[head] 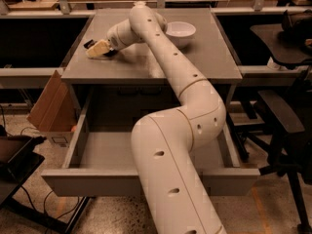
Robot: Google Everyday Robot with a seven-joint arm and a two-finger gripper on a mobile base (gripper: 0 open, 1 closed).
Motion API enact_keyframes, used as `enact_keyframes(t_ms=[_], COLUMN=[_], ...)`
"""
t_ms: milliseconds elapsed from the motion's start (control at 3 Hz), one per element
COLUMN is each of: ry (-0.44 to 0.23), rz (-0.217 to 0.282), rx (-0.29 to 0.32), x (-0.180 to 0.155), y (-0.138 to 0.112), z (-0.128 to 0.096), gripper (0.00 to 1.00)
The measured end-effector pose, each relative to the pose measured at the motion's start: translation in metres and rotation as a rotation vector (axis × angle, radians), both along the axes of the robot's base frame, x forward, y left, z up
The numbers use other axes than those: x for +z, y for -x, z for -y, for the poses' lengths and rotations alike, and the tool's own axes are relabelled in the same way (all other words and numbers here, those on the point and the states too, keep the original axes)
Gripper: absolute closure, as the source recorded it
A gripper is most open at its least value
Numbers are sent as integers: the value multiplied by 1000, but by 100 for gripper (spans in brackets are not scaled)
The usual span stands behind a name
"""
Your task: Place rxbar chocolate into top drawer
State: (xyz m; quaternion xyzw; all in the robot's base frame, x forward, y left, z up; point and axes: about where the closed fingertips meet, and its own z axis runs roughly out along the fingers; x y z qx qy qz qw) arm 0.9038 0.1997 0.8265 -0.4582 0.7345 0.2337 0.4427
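Gripper sits at the bench left edge, on the rxbar chocolate; can't tell if it's clamped. Confirm your grip, lift straight, clear the front edge, then lower into the open top drawer.

Light: dim, warm, from overhead. Table top: unevenly lit. Arm: brightest surface, with a soft sheen. Gripper: far left on the table top, small dark shadow beneath. Top drawer: far wall shaded. Surroundings: dark.
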Motion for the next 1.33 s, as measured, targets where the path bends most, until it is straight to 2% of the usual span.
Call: enact_keyframes(t_ms=[333,667,1333], ry=[0,0,0], rz=[0,0,0], rx=[0,0,0], x=[3,6,6], y=[0,0,0], z=[0,0,0], gripper=[86,100,100])
